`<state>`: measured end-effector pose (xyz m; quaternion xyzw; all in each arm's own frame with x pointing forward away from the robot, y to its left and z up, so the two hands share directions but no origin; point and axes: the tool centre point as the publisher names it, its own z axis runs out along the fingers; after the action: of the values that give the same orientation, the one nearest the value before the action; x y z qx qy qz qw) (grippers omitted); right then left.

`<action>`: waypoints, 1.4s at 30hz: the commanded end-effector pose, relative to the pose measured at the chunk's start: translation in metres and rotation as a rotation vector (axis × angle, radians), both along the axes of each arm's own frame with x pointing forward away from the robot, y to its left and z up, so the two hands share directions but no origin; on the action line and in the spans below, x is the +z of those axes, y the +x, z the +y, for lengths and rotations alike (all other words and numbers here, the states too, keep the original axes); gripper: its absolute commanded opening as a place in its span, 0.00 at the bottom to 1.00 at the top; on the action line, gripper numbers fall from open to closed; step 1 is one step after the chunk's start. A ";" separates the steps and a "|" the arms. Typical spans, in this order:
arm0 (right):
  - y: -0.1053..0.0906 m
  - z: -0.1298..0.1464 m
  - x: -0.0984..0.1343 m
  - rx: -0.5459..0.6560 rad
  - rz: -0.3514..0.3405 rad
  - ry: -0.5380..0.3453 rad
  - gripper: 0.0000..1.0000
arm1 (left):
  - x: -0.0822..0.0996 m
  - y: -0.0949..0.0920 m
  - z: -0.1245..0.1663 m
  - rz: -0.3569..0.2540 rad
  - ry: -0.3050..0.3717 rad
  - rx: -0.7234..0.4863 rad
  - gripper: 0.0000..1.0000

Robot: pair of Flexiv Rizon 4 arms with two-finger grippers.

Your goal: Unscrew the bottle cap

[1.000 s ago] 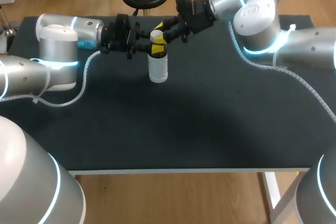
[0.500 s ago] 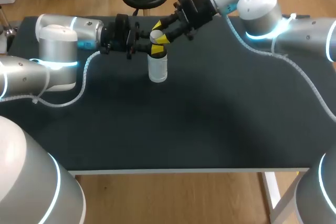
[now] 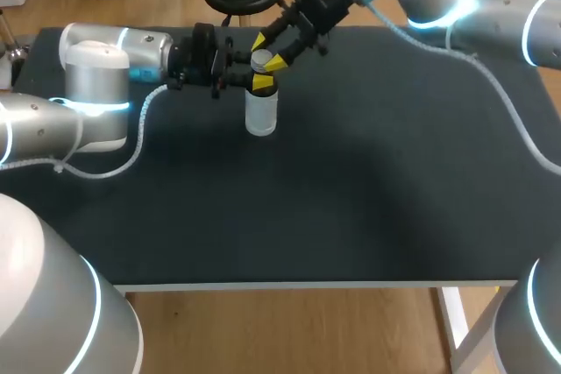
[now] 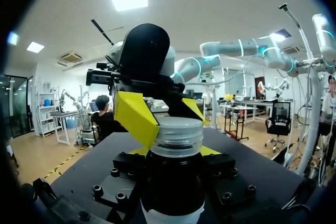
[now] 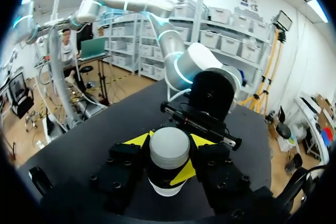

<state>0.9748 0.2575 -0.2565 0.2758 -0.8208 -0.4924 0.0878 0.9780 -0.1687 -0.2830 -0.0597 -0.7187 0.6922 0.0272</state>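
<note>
A small black and white bottle (image 3: 261, 114) with a white cap (image 3: 261, 61) stands upright at the back of the black table (image 3: 351, 190). My left gripper (image 3: 257, 84) comes in level from the left and is shut on the bottle's upper part, just under the cap. My right gripper (image 3: 266, 51) slants down from the back right and is shut on the cap. In the left wrist view the cap (image 4: 177, 135) sits above my gripper (image 4: 174, 157), with the right arm's yellow fingertips (image 4: 137, 118) against it. In the right wrist view the cap (image 5: 169, 150) lies between my yellow fingertips (image 5: 137, 140).
The left arm's cable (image 3: 131, 142) trails across the table's left part. The right arm's cable (image 3: 491, 102) hangs over the back right. The table's front edge (image 3: 307, 285) runs well below the bottle.
The right arm's wrist has swung up and toward the back, and its gripper has turned around the cap while staying shut on it. The left gripper and the bottle have hardly moved.
</note>
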 end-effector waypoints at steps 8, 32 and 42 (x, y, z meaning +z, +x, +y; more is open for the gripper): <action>-0.008 0.003 0.008 0.336 0.031 -0.075 0.00 | -0.003 0.005 0.000 0.001 0.002 0.000 0.00; -0.005 0.007 0.008 0.808 -0.081 -0.244 0.00 | -0.003 0.005 0.000 0.001 0.002 0.000 0.00; -0.008 0.008 0.005 0.988 -0.099 -0.262 0.00 | -0.003 0.005 0.000 0.001 0.002 0.000 0.00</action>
<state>0.9665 0.2594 -0.2531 0.5644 -0.7072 -0.3980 0.1515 0.9749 -0.1662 -0.2831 -0.0599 -0.7194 0.6915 0.0271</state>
